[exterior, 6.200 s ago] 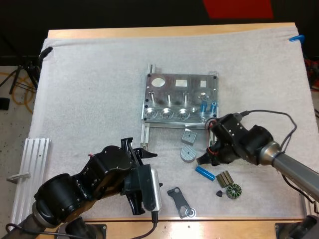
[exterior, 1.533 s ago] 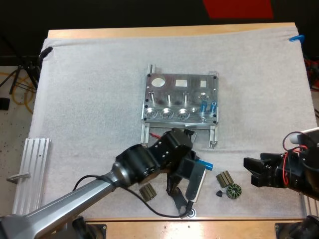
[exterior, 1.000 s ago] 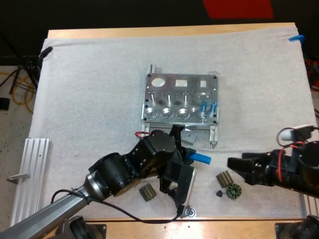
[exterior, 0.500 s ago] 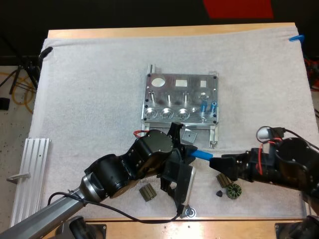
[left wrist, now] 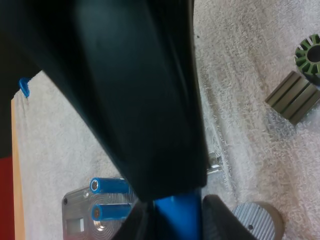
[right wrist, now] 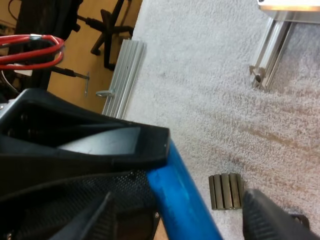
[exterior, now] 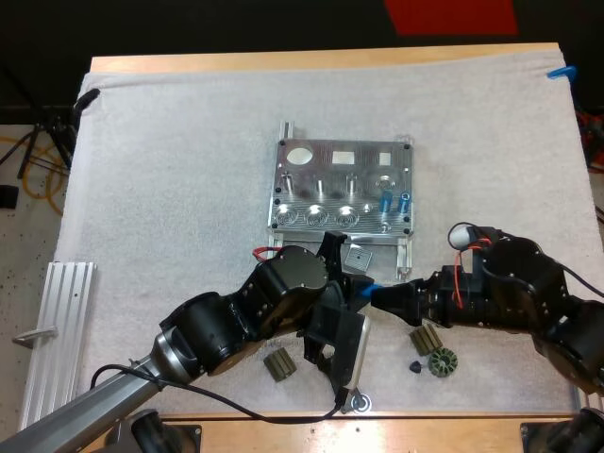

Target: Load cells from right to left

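Handover moment, by the look of it. The left pincer (exterior: 351,286) was clamped on a blue cell (exterior: 370,290), held above the mat just off the fixture's (exterior: 344,165) near edge, toward its right half. The left wrist view showed the barrel (left wrist: 177,220) squeezed between the black fingers. The right pincer (exterior: 392,299) sat nose to nose with the left one. Its fingers (right wrist: 270,220) stood wide on either side of the cell's free end (right wrist: 180,200), not pressing on it. Two loaded cells (exterior: 385,200) stood upright at the right end of the fixture's near row, and the round sockets left of them looked empty. A small silver block (exterior: 357,257) lay just beside the fixture's near edge. A grooved block (exterior: 427,337) and a stator ring (exterior: 442,362) lay farther out from the fixture, past the right pincer. My judgement was that the cell was light, stiff and smooth-skinned, so it could pivot or slip if pinched at the tip. Better to take it across the mid-barrel, square to its axis, leaving the bottom end free for the socket. The left pincer should let go only once the right one has it firmly.
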`<state>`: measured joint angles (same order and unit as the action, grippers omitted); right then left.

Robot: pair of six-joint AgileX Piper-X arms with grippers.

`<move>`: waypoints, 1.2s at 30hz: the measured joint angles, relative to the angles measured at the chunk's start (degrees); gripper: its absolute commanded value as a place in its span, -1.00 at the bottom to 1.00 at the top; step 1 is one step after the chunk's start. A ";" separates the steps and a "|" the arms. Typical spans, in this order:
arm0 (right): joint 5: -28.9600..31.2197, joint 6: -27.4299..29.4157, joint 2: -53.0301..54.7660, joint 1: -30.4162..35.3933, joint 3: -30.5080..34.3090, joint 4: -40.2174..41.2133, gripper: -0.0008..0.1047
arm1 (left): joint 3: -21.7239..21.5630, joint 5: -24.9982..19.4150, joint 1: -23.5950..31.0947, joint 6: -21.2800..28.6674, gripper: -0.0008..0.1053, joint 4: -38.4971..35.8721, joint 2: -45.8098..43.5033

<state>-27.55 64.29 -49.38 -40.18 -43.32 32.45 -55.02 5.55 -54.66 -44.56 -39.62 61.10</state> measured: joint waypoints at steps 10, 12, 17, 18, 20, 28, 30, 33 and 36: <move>0.00 0.00 0.00 0.00 0.00 -0.10 -0.72 | 0.00 -0.33 0.00 0.00 -0.93 0.00 0.00; -0.16 0.00 0.14 0.00 0.00 -0.33 -0.76 | 0.00 -0.37 0.00 0.00 -0.93 0.00 0.00; -0.30 0.00 0.13 0.00 0.00 -0.46 -0.76 | 0.00 -0.59 0.00 0.00 -0.93 0.00 0.00; -0.30 0.00 0.13 0.00 0.00 -0.46 -0.76 | 0.00 -0.59 0.00 0.00 -0.93 0.00 0.00; -0.30 0.00 0.13 0.00 0.00 -0.46 -0.76 | 0.00 -0.59 0.00 0.00 -0.92 0.00 0.00; 0.14 0.82 0.13 0.00 0.00 -0.53 -0.76 | 0.00 -0.59 0.00 -4.02 -0.07 -0.11 0.00; 0.44 0.80 0.13 0.00 0.00 -0.53 -0.76 | 0.00 -0.59 0.00 -6.54 0.23 -0.11 0.00; 0.43 2.41 0.13 0.00 0.00 -0.53 -0.76 | 0.00 -1.50 0.00 -10.34 0.29 -0.11 -0.14; 0.73 3.58 0.13 0.00 0.00 -0.53 -0.76 | 0.00 -2.97 0.00 -14.22 0.29 -0.11 -1.05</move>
<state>-26.83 67.86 -49.25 -40.18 -43.32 31.92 -55.02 2.58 -54.66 -58.79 -39.73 60.04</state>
